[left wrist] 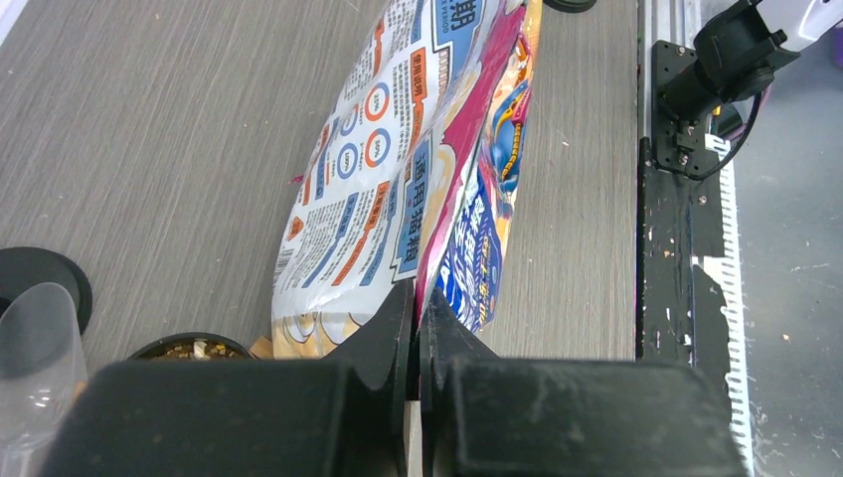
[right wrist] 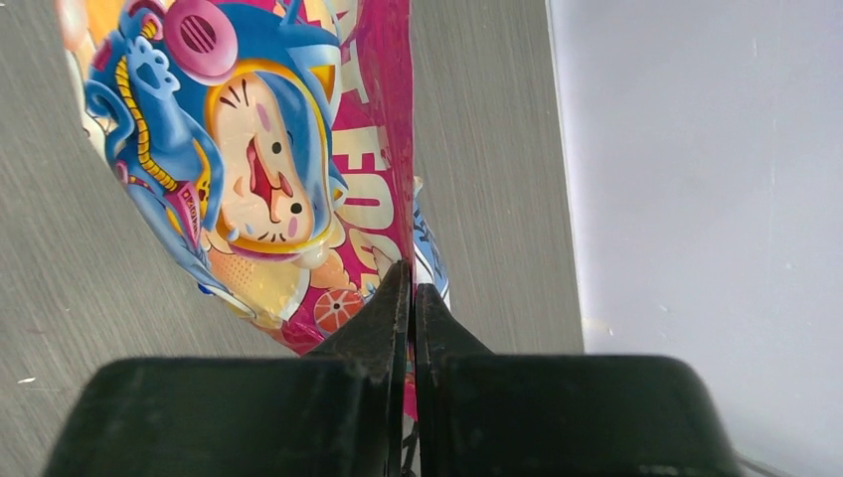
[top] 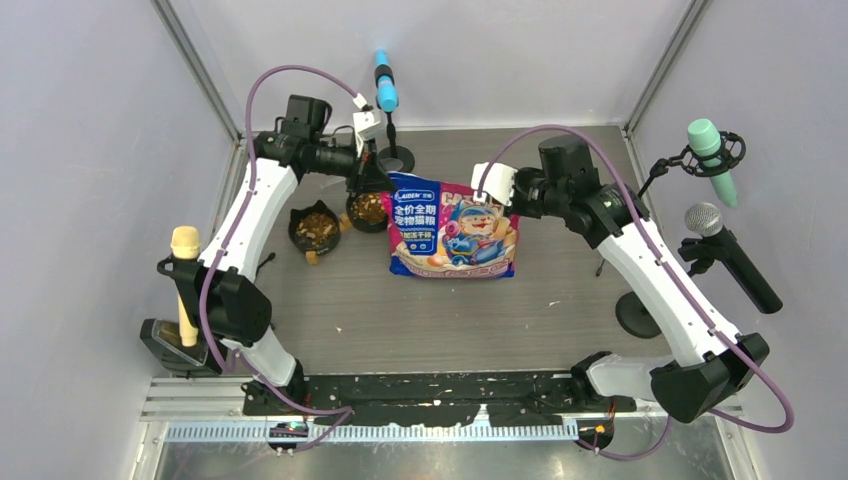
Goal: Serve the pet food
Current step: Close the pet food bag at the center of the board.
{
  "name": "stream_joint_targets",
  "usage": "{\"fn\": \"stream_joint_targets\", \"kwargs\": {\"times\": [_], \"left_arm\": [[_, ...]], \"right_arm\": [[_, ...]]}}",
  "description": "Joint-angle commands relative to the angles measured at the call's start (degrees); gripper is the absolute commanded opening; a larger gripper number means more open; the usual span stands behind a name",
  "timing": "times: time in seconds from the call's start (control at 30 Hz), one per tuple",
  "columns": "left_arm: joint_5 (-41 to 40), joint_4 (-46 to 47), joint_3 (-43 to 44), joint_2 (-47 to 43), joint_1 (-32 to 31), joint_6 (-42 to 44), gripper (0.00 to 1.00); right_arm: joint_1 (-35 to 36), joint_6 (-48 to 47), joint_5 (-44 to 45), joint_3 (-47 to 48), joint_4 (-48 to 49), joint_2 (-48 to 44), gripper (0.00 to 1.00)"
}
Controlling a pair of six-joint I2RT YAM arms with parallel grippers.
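Grey table (top: 450, 310), brown-tan kibble (top: 318, 228) filling black bowls (top: 293, 236)

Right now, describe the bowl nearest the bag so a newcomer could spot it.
Find the big printed bag mid-table. Right by its far-left corner sits a black bowl of kibble. Its twin stands further left, clear of the bag.

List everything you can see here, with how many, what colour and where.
bag: one, pink, white and blue, far centre of the table, held by its top edge
bowls: two, black, left of the bag
pet food: many pellets, brown, in both bowls
microphones: four, blue, green, grey, tan, around the table's edges
table: one, grey wood-grain
left gripper: black, shut on the bag
right gripper: black, shut on the bag
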Motion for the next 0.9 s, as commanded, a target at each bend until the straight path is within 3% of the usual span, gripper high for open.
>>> {"fn": "stream_joint_targets", "kwargs": {"times": [0.0,0.13,0.2,0.47,0.53,0.67,0.8,0.87], "left_arm": [[-4.92,1.48,2.28,-1.97,5.14,0.03,0.0],[-5.59,1.62,3.47,-1.05,2.59,-0.62,0.0],[-5.58,2.64,3.27,-0.68,1.81,-1.81,0.0],[-5.89,3.87,2.89,-0.35,0.74,-3.29,0.0],[-6.42,3.55,3.2,-0.37,0.72,-3.29,0.06],[-7.66,2.49,4.31,-0.47,0.75,-3.2,0.32],[-7.6,2.16,5.42,-0.52,0.84,-3.37,0.36],[-7.39,2.05,5.94,-0.46,0.8,-3.42,0.36]], "right_arm": [[-4.75,0.44,3.34,4.25,-10.66,-3.05,0.05],[-3.36,1.4,-10.39,6.38,-12.59,-1.52,0.05],[-1.73,1.71,-12.97,7.12,-13.41,-0.18,0.05],[1.37,1.55,-5.22,7.0,-14.31,5.04,0.05],[1.66,1.58,-4.84,7.33,-14.04,5.47,0.05],[2.05,2.43,-4.14,8.98,-13.5,5.54,0.05],[2.27,4.23,-3.12,10.8,-12.91,5.26,0.15],[2.37,5.24,-2.91,11.44,-11.96,5.04,0.35]]}}
